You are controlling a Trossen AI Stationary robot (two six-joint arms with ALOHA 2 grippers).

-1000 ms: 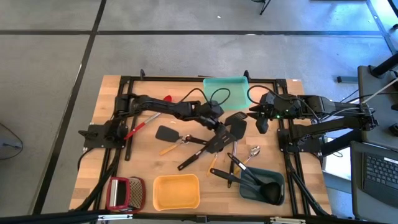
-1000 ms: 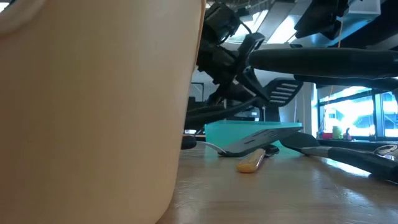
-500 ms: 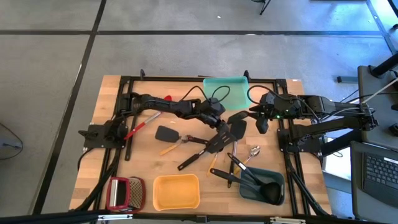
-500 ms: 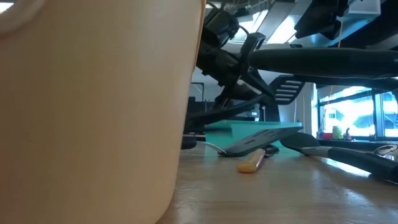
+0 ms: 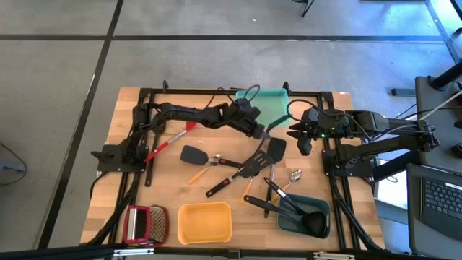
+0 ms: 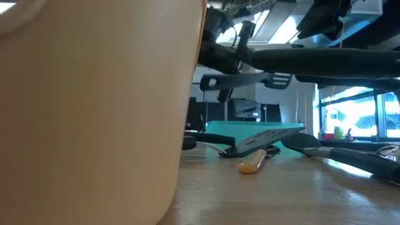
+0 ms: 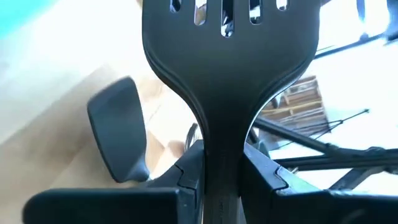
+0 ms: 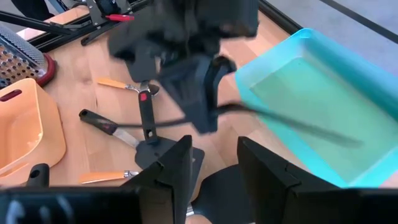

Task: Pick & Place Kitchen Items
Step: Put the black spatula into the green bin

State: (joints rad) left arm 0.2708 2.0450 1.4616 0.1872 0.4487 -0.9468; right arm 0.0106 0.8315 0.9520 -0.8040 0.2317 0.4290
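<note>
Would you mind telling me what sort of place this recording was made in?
Probably a robotics lab or workshop: a wooden table with bolted-on arms stands on a bare grey floor, a laptop beside it, and large windows behind.

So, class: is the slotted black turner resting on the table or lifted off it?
Lifted. The left gripper is shut on the slotted black turner by its handle, and the low view shows it in the air above the teal tray.

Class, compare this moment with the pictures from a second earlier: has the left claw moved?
Yes. In the high view the left claw, shut on the slotted spatula, has moved away from the loose utensils toward the teal tray at the table's far edge.
</note>
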